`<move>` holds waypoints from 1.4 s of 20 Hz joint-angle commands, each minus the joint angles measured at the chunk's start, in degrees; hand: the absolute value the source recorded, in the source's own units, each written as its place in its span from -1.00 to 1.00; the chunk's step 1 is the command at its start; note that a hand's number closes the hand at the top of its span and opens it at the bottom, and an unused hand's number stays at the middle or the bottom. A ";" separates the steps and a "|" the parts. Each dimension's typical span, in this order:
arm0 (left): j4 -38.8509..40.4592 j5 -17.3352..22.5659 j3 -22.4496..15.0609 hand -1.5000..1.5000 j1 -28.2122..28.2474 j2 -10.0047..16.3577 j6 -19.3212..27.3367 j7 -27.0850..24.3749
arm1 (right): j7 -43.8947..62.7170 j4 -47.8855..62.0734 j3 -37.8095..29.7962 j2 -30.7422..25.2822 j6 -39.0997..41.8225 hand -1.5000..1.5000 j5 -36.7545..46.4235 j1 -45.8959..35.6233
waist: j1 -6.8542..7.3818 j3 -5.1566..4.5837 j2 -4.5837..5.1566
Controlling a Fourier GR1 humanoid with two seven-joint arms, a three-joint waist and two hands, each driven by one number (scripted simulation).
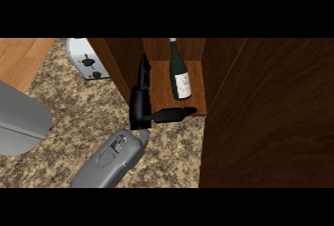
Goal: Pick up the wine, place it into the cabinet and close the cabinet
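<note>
Wine: the wine bottle (180,77) is inside the cabinet (124,62), apparently upright on the shelf (198,84), close to the shelf's front edge.
Left hand: the left hand (139,108) is open and holds nothing. Its fingers lie straight along the cabinet's left wall, with the thumb stuck out toward the bottle's base, seemingly just short of it.
Right hand: out of sight.
Door: the door (267,114) stands wide open on the worktop's (78,114) right side.
Risk, pulling out: the thumb could clip the bottle and tip it.
Risk, closing: the door may knock a bottle standing this near the front.
</note>
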 commanded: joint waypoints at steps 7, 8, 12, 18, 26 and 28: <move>-24.02 -1.73 -5.34 -1.00 16.42 12.70 -4.75 5.21 | 3.09 -10.09 -1.30 -2.32 -2.84 -1.00 3.13 1.73 | 0.27 0.00 0.02; -24.38 -3.20 -5.66 -1.00 16.32 11.57 -2.58 5.60 | 6.36 -9.06 -4.41 -3.96 -4.75 -1.00 -0.26 -3.62 | 0.47 0.00 0.27; -34.50 -1.64 -2.97 -1.00 24.90 17.53 -4.26 5.92 | 3.42 -7.86 -8.07 -6.45 0.07 -1.00 -3.29 0.87 | -0.03 0.04 0.18; -39.84 4.65 1.03 -1.00 28.74 24.23 -16.71 5.45 | 5.56 -10.84 0.72 -6.96 1.82 1.00 2.40 3.03 | -0.69 -0.03 0.23; -42.69 10.90 7.50 1.00 39.39 31.29 -29.13 -1.83 | 2.12 -8.94 -2.00 -13.87 10.68 1.00 4.85 2.94 | -0.70 -0.04 0.18; -40.97 9.96 5.96 1.00 40.76 28.91 -30.63 -3.53 | 1.92 -10.38 -2.22 -12.33 9.96 1.00 3.31 5.49 | -0.97 -0.01 0.29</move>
